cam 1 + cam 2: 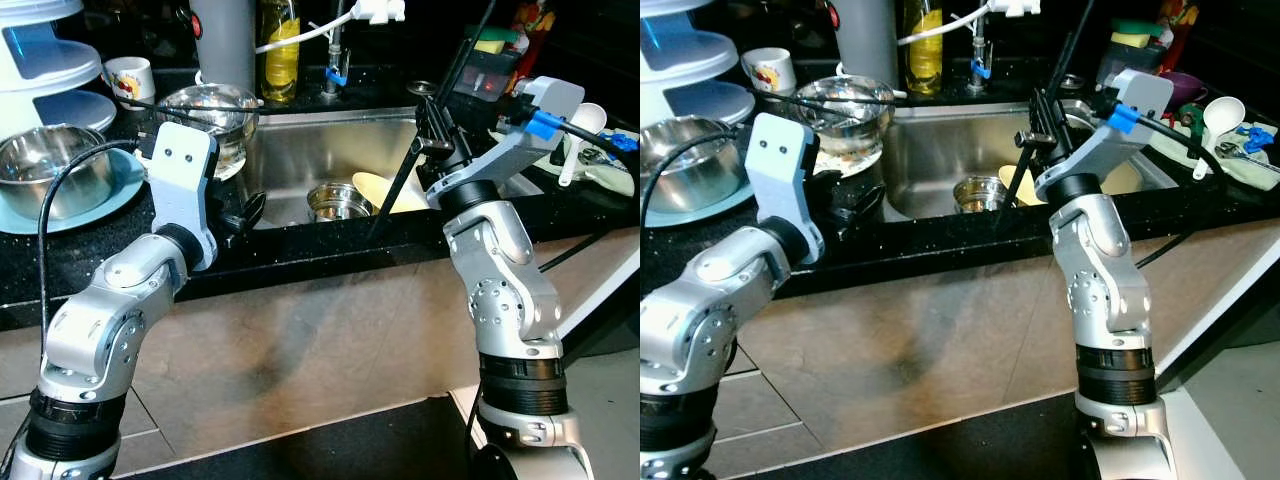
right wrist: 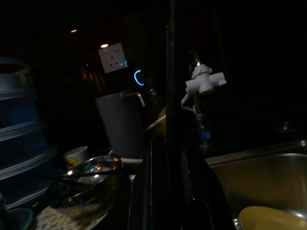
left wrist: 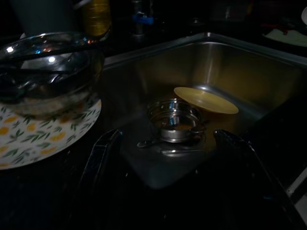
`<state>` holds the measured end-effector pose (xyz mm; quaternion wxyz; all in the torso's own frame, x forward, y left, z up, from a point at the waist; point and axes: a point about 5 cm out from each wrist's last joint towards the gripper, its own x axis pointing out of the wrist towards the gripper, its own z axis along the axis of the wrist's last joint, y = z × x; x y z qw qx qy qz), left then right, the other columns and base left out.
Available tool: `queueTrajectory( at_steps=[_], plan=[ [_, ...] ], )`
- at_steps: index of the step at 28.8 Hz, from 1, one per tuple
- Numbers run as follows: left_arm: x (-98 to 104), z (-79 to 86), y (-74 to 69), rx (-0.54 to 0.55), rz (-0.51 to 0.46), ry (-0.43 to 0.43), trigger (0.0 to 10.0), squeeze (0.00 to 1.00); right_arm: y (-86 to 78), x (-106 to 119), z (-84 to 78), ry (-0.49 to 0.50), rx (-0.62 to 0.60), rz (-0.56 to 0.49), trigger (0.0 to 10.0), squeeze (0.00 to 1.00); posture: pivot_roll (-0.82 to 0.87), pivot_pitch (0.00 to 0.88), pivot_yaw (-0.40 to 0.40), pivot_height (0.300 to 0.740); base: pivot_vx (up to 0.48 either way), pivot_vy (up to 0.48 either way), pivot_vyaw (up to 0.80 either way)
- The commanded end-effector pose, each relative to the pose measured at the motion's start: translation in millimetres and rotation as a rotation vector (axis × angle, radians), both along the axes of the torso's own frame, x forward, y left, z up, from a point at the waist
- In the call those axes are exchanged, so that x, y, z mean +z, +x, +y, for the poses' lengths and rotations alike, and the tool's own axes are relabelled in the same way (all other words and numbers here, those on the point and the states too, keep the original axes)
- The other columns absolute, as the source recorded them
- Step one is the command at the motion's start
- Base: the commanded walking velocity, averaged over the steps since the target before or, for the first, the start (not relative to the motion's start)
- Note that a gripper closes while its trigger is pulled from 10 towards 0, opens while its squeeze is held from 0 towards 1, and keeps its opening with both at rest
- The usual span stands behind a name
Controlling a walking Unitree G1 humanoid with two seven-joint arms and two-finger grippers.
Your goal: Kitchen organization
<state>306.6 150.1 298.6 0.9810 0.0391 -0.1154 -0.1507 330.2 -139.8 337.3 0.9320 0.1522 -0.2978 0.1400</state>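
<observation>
The steel sink (image 1: 300,150) holds a small steel bowl (image 1: 338,200) and a yellow plate (image 1: 380,188) leaning on its right wall. My left gripper (image 1: 245,212) rests over the counter edge at the sink's left corner, open and empty; in the left wrist view its fingers (image 3: 103,158) frame the small steel bowl (image 3: 175,125) and a spoon (image 3: 180,152) lying beside it. My right gripper (image 1: 432,130) hovers above the sink's right side, shut on a long thin black utensil (image 1: 400,180) that slants down into the basin.
A glass bowl (image 1: 210,108) on a floral plate stands left of the sink, with a steel bowl (image 1: 45,165) on a blue plate (image 1: 110,195) farther left. A mug (image 1: 130,78), oil bottle (image 1: 280,50) and tap (image 1: 335,60) line the back. A white spoon (image 1: 582,130) lies at right.
</observation>
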Motion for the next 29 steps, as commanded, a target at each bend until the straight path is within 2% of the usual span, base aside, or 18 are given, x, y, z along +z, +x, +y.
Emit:
queueTrajectory(
  at_steps=[1, 29],
  plan=[
    [-1.8, -2.7, -0.6, -0.011, -0.001, 0.006, 10.0, 0.0, 0.5, -0.3, -0.8, -0.004, -0.014, -0.013, 10.0, 0.0, -0.03, 0.147, -0.047, 0.74, 0.281, 0.0, 0.0],
    [-1.0, -2.0, 0.4, -0.023, -0.004, -0.006, 10.0, 0.0, 2.4, -1.3, -2.1, 0.008, -0.013, -0.013, 10.0, 0.0, -0.03, 0.147, -0.045, 0.74, 0.276, 0.0, 0.0]
  ],
)
